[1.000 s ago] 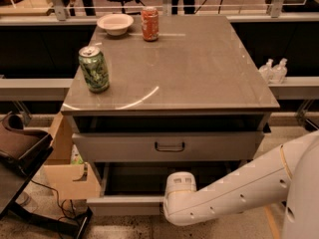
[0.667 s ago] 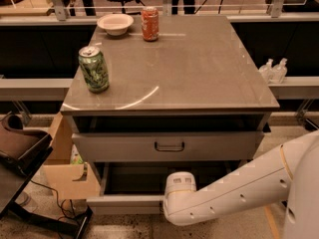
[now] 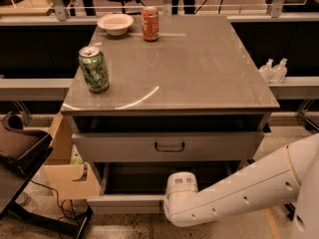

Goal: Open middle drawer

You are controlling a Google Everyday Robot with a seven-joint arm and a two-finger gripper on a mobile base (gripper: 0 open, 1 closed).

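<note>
The grey cabinet point(image 3: 169, 63) has a taller-fronted top drawer point(image 3: 124, 147) with a dark loop handle point(image 3: 169, 146). Below it, the shallow middle drawer point(image 3: 124, 203) stands pulled out toward me, and its dark inside point(image 3: 149, 177) shows. My white arm point(image 3: 239, 190) reaches in from the lower right. Its wrist point(image 3: 181, 185) sits over the centre of the middle drawer's front. My gripper point(image 3: 172, 212) is down behind that wrist at the drawer front, and the drawer's handle is hidden there. The third drawer is out of view.
On the cabinet top stand a green can point(image 3: 93, 68), an orange can point(image 3: 150, 23) and a white bowl point(image 3: 115, 23). A cardboard box point(image 3: 62, 168) and a dark seat point(image 3: 20, 146) stand at the left. Two bottles point(image 3: 274, 69) stand on the ledge at the right.
</note>
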